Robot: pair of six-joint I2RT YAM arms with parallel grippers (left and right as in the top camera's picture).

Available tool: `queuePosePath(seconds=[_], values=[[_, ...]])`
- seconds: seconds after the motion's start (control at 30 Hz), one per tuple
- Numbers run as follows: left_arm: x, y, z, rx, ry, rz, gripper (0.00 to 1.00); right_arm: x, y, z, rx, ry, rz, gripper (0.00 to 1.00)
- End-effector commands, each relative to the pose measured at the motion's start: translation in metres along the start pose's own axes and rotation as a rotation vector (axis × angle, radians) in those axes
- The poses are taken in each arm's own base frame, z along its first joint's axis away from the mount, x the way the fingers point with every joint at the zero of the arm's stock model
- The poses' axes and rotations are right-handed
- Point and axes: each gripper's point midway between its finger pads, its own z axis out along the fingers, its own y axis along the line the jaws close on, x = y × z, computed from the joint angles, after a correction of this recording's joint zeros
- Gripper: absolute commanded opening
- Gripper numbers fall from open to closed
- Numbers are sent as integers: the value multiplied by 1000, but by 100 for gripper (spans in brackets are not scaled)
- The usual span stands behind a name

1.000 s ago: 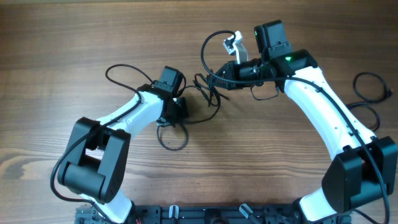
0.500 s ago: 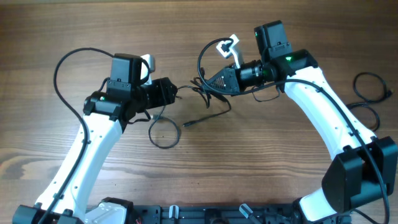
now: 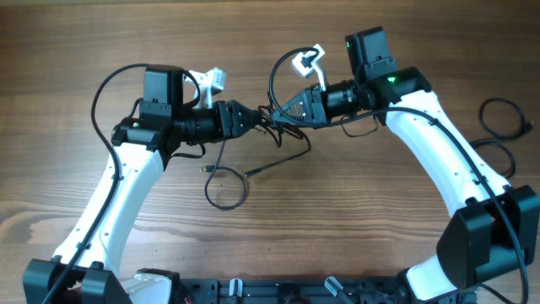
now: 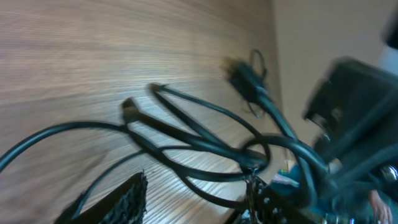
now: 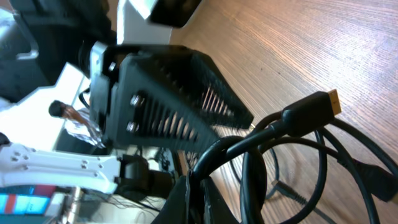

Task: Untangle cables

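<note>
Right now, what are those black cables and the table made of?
The cables look like rubbery plastic: smooth, slightly shiny black, bending in soft loops. One plug tip looks like metal, gold-coloured and glinting. The table looks like wood or a wood-look laminate: brown grain lines, matte.

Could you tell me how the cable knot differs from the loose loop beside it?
The knot is several strands bunched; the loop is one open ring. The knot sits between the left claw and right claw; the loop lies clear of both. Both are thin black cable.
</note>
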Motion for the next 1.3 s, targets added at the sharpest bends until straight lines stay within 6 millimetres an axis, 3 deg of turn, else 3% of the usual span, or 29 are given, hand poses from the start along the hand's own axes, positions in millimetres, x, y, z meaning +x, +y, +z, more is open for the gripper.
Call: queuePosePath(seconds=[0.0,0.13,0.27,0.37,0.5,0.6,0.63,0.9,1.1,1.17,1.27], values=[[7,-25,2,119,39,133,48,-13,15,-6,-40,-32,107,4],[9,-34,6,147,46,164,49,-19,2,-6,31,-58,185,4],[3,-60,0,261,25,247,46,-19,1,-6,38,-62,206,4],[3,-56,3,227,23,208,37,-20,1,-6,38,-63,203,4],[4,-48,23,90,2,144,28,-21,1,-6,37,-68,193,4],[6,-48,33,30,-14,146,27,-21,1,-6,38,-68,191,4],[4,-45,34,10,-25,130,22,-21,1,-6,38,-68,191,4],[4,-28,26,-31,-18,102,8,-22,-22,-8,167,-90,208,4],[11,8,7,-117,17,14,4,-15,-42,-13,285,-90,245,4],[16,4,6,-83,47,81,4,-15,-42,-13,284,-89,247,4],[36,-19,10,53,125,308,5,-13,-34,-10,238,-78,259,4]])
